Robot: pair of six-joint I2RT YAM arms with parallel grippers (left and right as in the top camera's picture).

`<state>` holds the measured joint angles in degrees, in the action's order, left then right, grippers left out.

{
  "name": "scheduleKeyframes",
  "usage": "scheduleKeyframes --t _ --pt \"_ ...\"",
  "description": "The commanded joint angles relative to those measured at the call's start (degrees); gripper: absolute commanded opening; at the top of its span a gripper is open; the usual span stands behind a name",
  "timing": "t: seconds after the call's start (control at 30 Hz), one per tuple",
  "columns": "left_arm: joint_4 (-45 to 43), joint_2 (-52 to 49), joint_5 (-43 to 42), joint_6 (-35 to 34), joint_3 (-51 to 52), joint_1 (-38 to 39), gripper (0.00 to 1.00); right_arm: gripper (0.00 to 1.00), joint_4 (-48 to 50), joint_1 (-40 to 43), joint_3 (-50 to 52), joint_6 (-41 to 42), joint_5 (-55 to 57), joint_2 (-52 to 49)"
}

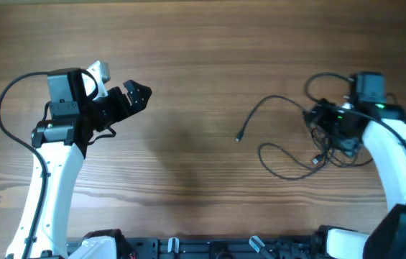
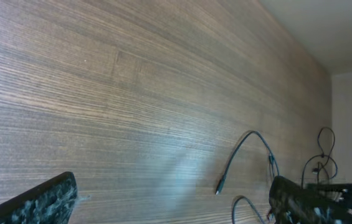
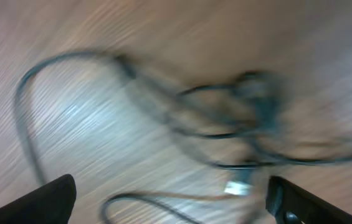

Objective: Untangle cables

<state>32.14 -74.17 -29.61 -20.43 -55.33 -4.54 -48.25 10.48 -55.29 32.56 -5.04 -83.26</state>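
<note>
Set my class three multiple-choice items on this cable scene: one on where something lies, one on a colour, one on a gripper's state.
1. On the table, in the overhead view, the cables lie:
A) at the far left
B) at the right, below the right arm
C) beneath the left arm

2. The cables are:
A) white
B) red
C) black

3. The left gripper is:
A) open and empty
B) shut on a cable
C) shut and empty

Answers:
1 B, since the tangle sits under the right arm.
2 C, since every cord shows black against the wood.
3 A, since its jaws stand wide apart with nothing between them.
</note>
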Motion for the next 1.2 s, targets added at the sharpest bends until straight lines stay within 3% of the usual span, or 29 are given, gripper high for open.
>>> scheduleKeyframes --t 0.0,0.17,0.37,0.4,0.47,0.6,0.67,0.73,0.93,1.0,1.03,1.1,1.17 --pt "-0.2 -0.2 0.4 0.3 -0.2 0.2 1.0 1.0 1.1 4.6 2.5 -4.4 4.5 -0.8" --pt "-0.2 -0.2 0.4 0.3 -0.2 0.2 1.0 0.97 10.6 4.8 10.4 -8.6 2.3 -3.4" --pt "-0.2 -0.2 0.8 0.3 -0.2 0.2 1.0 0.54 31.1 2.4 18.9 -7.9 -22.2 -7.4" --pt "-0.2 -0.2 0.8 0.3 -0.2 0.2 1.0 0.34 33.9 0.3 19.4 -7.9 -24.5 -8.3" --pt "-0.2 -0.2 0.8 0.3 -0.2 0.2 1.0 0.17 39.3 -5.3 19.4 -5.8 -27.0 -9.2" --pt "-0.2 -0.2 0.8 0.3 -0.2 0.2 1.0 0.08 59.1 -21.3 19.3 6.1 -29.1 -9.2" --pt "-0.2 -0.2 0.8 0.3 -0.2 0.2 1.0 0.07 65.7 -27.2 19.0 9.1 -29.1 -9.2" --pt "-0.1 -0.2 0.8 0.3 -0.2 0.2 1.0 0.05 65.4 -29.0 17.8 9.3 -29.3 -8.8" --pt "2.0 -0.2 0.8 0.2 -0.2 0.2 1.0 0.05 67.1 -22.3 16.2 7.8 -42.2 1.0" --pt "2.0 -0.2 0.7 -0.8 -0.2 0.8 1.0 0.36 63.7 -18.9 16.2 3.5 -34.4 2.9" --pt "2.0 -0.2 0.8 -1.3 -0.2 1.3 1.0 0.45 59.1 -17.4 16.2 3.7 -25.7 2.9" --pt "2.0 -0.2 0.7 -1.4 -0.2 3.2 1.0 0.45 36.8 -12.8 16.2 17.8 2.1 2.9" --pt "2.0 -0.2 0.8 -1.4 -0.2 4.9 1.0 0.56 30.1 -10.4 16.2 17.2 3.4 2.9"
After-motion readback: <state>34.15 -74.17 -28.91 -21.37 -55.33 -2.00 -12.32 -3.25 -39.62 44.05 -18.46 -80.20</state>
